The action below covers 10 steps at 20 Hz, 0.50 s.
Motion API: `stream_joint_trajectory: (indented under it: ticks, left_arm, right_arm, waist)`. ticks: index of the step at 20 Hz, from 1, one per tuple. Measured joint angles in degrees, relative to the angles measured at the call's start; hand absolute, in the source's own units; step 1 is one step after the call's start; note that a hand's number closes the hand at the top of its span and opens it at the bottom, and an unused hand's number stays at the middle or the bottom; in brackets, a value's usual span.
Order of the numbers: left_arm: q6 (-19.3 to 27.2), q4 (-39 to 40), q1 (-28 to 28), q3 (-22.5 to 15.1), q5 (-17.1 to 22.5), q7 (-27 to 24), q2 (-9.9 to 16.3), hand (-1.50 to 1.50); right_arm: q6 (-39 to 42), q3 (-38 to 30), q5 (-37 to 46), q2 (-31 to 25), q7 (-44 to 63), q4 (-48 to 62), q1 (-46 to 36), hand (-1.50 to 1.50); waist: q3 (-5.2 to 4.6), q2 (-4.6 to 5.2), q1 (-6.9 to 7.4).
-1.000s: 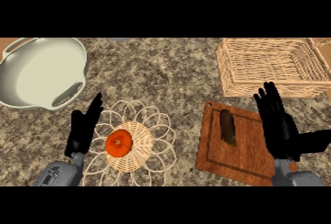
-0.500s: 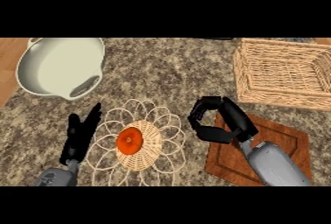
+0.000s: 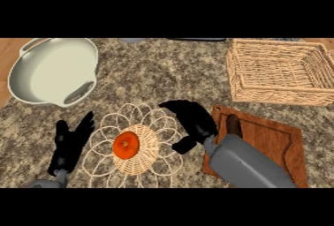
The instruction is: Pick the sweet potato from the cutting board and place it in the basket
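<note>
While the right hand (image 3: pixel 190 126) has swung left off the cutting board (image 3: pixel 267 141), fingers curled on nothing, the sweet potato (image 3: pixel 233 126) stays there ungrasped; the basket (image 3: pixel 280 73) waits far right.

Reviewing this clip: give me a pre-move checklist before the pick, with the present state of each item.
1. Sweet potato on the cutting board: ok, near its left edge.
2. Right hand lined up over the sweet potato: not ok, it sits left of the board's edge.
3. Right hand holds nothing: ok, fingers curled, nothing in them.
4. Basket unobstructed: ok, nothing seen inside.
5. Left hand out of the way: ok, open at the lower left.
</note>
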Motion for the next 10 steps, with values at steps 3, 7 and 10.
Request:
stream_joint_trajectory:
  ticks: [3, 7, 10]
  left_arm:
    - [-0.11, -0.35, 0.89, 0.41, 0.28, -0.06, 0.27, 0.0]
    - [-0.16, -1.64, 2.46, 0.85, 0.69, 0.33, 0.73, 0.0]
    - [-0.15, -1.78, 3.0, 1.26, 0.73, 0.14, 0.92, 0.0]
  right_arm:
    - [4.43, 1.77, 5.97, -1.44, 8.35, 0.95, -7.93, -1.5]
    - [16.69, 2.31, 7.69, -1.88, 18.03, -0.26, -18.39, -1.5]
    - [27.52, 0.54, 5.37, -0.75, 24.3, -0.51, -26.16, -1.5]
  waist:
    - [-0.04, -0.31, -0.67]
    - [0.01, -0.47, -1.47]
    - [0.06, -0.37, -1.95]
